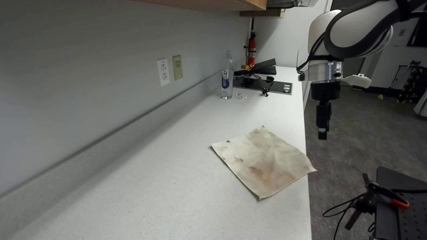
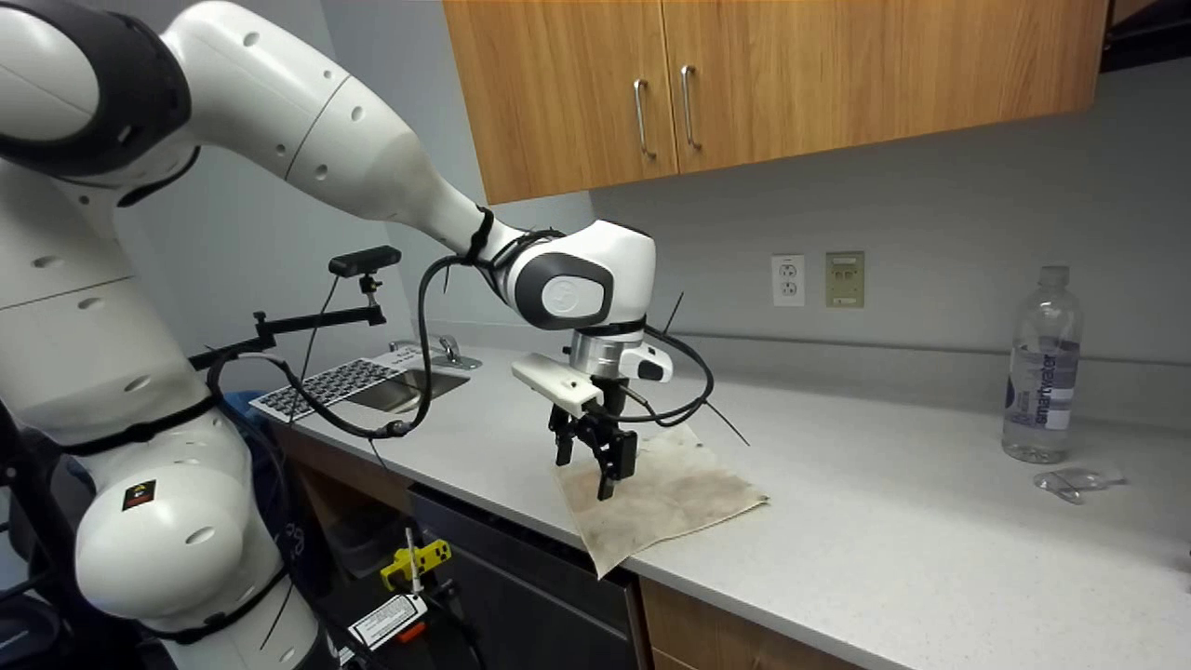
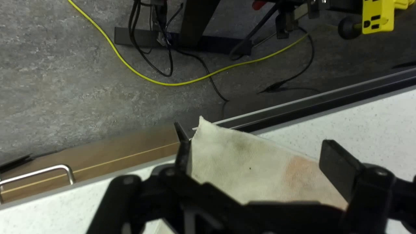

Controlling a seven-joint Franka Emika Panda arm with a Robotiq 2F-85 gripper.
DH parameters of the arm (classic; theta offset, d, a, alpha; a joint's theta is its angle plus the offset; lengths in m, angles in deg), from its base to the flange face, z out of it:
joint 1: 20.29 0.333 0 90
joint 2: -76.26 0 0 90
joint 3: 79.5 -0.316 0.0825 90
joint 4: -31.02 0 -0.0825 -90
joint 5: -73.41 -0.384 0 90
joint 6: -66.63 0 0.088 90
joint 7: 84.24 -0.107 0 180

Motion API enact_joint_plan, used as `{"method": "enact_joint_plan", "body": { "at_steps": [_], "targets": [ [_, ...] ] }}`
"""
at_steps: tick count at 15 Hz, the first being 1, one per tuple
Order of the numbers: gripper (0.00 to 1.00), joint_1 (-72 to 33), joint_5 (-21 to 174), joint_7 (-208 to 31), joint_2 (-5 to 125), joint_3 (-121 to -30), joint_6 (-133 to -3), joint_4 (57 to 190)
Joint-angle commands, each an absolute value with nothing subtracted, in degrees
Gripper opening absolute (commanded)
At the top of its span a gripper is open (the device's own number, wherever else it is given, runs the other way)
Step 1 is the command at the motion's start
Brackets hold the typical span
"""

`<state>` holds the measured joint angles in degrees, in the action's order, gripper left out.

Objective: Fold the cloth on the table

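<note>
The beige cloth with reddish-brown stains lies spread out, slightly wrinkled, on the white table. One corner sticks out past the table's front edge. In an exterior view the cloth is partly hidden behind my gripper. In another exterior view my gripper points down, above the table's height and out past its front edge. In the wrist view the fingers of my gripper are wide apart with nothing held. The overhanging corner of the cloth shows between and beyond them; the gripper body hides the rest.
A water bottle and a small clear plastic piece stand near the wall. A dark cooktop with cables lies beyond. A sink is at the far end; wooden cabinets hang above. A drawer handle juts below the edge.
</note>
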<state>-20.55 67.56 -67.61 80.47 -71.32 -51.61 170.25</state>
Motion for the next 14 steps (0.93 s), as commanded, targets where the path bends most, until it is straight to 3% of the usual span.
{"method": "enact_joint_plan", "body": {
  "at_steps": [1, 14],
  "targets": [
    [1.00, -22.1, 67.1, -65.8, 79.3, -72.2, -50.8, 171.4],
    [1.00, -23.6, 66.7, -55.7, 76.7, -72.4, -49.2, 172.3]
  ]
}}
